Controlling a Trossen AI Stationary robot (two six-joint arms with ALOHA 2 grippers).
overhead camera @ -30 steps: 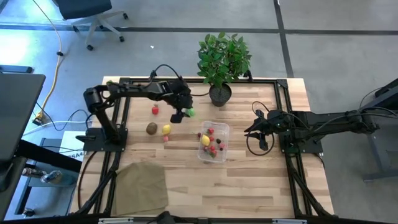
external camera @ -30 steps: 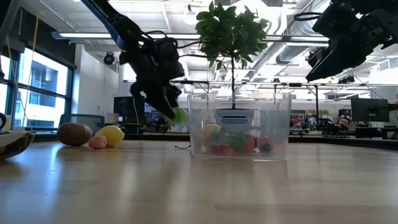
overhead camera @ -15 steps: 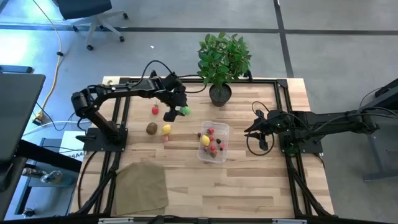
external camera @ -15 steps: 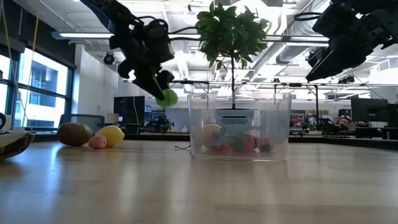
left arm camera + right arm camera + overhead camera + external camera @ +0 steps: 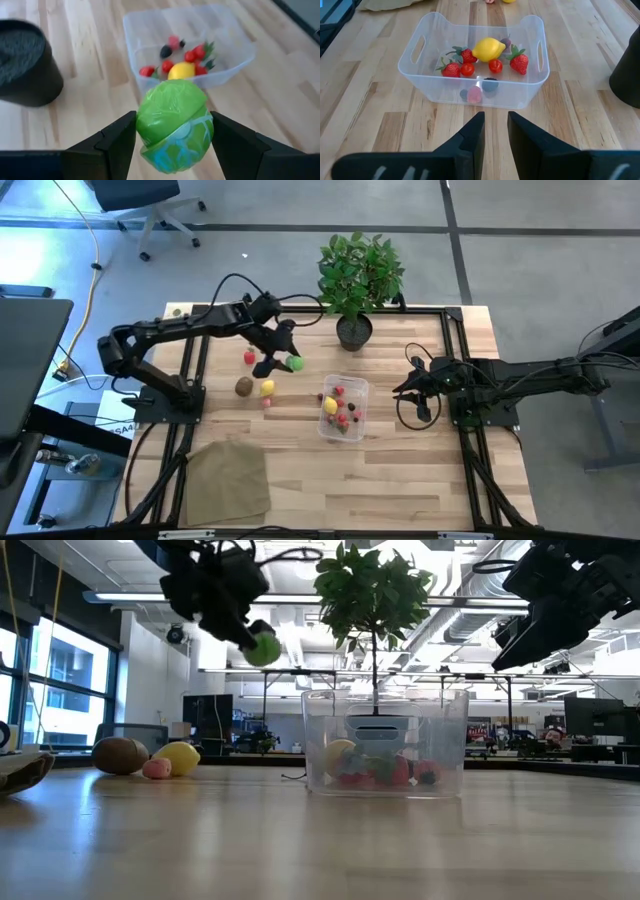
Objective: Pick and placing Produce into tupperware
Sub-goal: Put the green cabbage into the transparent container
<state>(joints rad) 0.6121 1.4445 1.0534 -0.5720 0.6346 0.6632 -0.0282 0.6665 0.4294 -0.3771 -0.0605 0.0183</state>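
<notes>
Carrying a green produce piece clenched in our left gripper above the worktop's middle, we head for the tupperware, while the right gripper waits near the right edge, jaws barely parted, empty.

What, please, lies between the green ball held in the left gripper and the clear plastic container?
Only bare wooden tabletop: the high view shows nothing between the green ball in the left gripper and the clear plastic container.

Little readable text here

You won't find any label, brand, number or sign you can actually read in any view except what looks like "SSA4" on the white thing at the table's left edge, honestly.
</notes>
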